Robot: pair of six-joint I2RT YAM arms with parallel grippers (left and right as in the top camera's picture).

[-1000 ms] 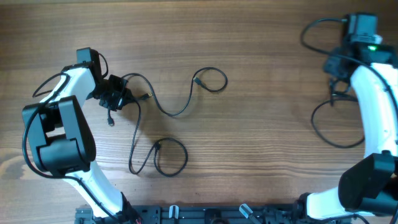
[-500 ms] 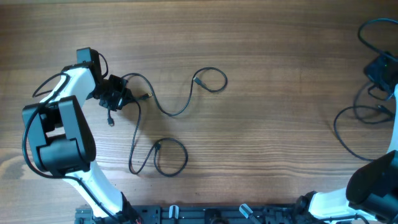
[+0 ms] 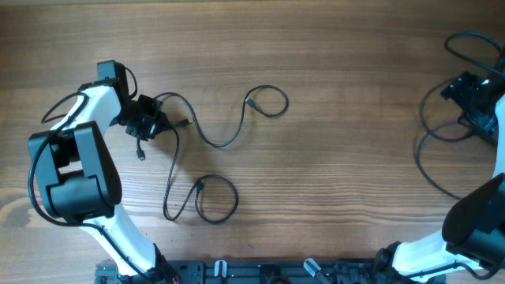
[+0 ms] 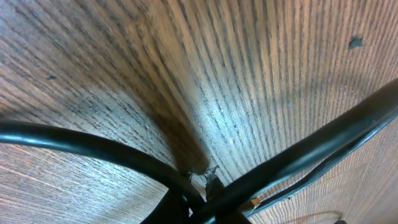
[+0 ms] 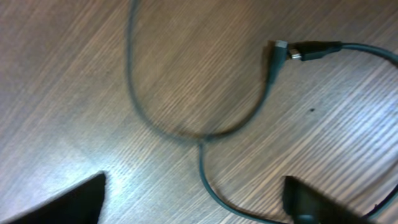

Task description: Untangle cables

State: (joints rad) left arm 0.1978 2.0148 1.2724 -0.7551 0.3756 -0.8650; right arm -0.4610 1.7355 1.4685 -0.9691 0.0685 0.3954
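- Far left, your left gripper [image 3: 144, 120] sits low on the table [image 3: 347, 47], jaws closed to a sliver on the cables [image 3: 175, 101]; the left wrist view shows them crossing hard against the lens, so I judge they're pinched
- A short plug end [image 3: 140, 154] pokes out just beside that gripper, loose
- Careful here: two strands leave that one pinch, so a straight lift or a hard tug could cinch the crossing into a real knot
- Moving right, the upper strand [image 3: 207, 140] dips, climbs, and finishes in an open hook-shaped curl [image 3: 272, 102], touching nothing else
- The lower strand [image 3: 170, 170] runs down to a round loop [image 3: 225, 197] near the front edge, its tip tucked inside; drag it and the loop may close on that tip
- Far right, your right gripper [image 5: 193, 202] has its fingers spread wide with nothing between them
- The right-hand cable [image 5: 200, 162] lies flat on the wood beneath it, its plug [image 5: 311, 48] off to one side, well apart from the left bunch
- From overhead it sprawls in big loops by the right edge, partly under the arm; swing the arm and you could snag it or sweep it off
- All of them look thin, black and limp, lying in slack curves, with small stiff plugs that will catch on a loop
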